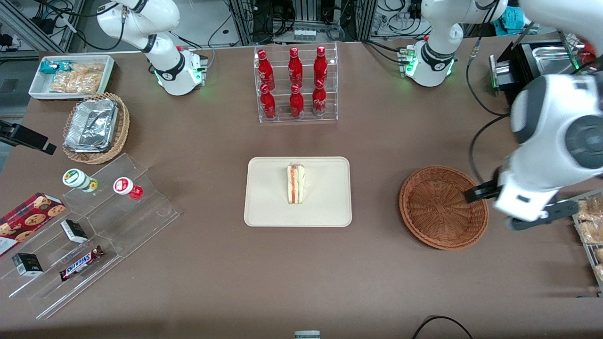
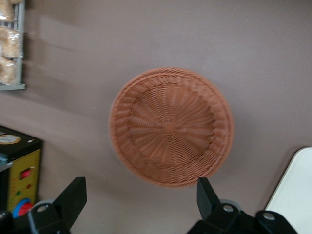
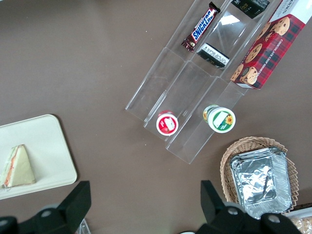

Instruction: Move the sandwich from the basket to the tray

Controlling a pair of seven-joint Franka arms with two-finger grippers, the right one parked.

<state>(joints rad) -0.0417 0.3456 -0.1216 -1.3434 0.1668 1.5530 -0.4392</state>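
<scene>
**Sandwich on tray, pincer open above basket**

The sandwich lies on the tray, near the tray's middle, with its pink-orange and green filling stripe facing up. The tray sits flat on the brown bench, nearer the front camera than the clear rack of red bottles.

The basket stands on the bench beside the tray, toward the working arm's end, apart from the tray. Nothing lies in the basket; its woven floor is fully exposed in the left wrist view.

The pincer hangs above the basket's edge that lies toward the working arm's end. Its fingers are spread wide apart and hold nothing.

A rack of bagged pastries stands at the working arm's end of the bench, near the basket.
</scene>
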